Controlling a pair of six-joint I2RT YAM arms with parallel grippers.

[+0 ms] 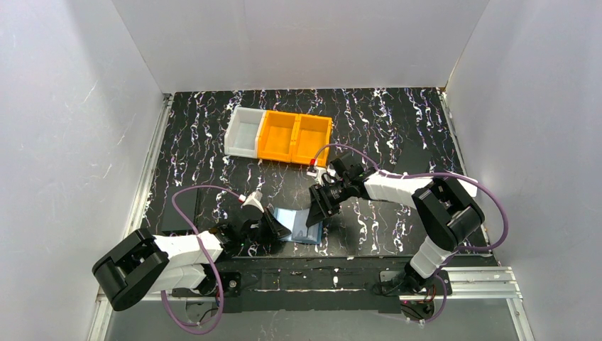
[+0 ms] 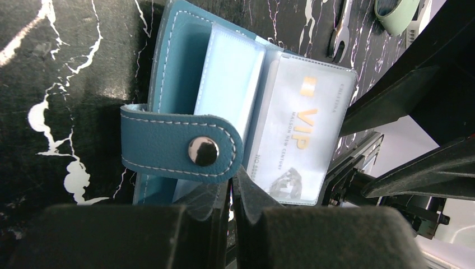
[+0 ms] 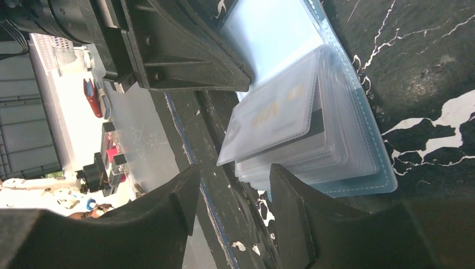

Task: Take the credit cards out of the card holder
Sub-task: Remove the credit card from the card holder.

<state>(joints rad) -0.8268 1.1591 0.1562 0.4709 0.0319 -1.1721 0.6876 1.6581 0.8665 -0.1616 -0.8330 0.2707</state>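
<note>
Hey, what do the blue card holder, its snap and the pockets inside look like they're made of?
The card holder looks like leather or faux leather: matte, fine grain, pale stitching along the edge. Its snap seems polished metal, given the bright mirror-like glint. The pockets look like thin clear plastic film, slightly frosted; the VIP card reads through one.

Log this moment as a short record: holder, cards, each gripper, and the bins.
Card holder: lying open, snap strap undone
Cards: VIP card in the clear sleeves, none seen outside
Left gripper: shut at the holder's near edge; grip unclear
Right gripper: open, tips at the sleeves' edge
Bins: one white bin, two orange bins, far side
</note>
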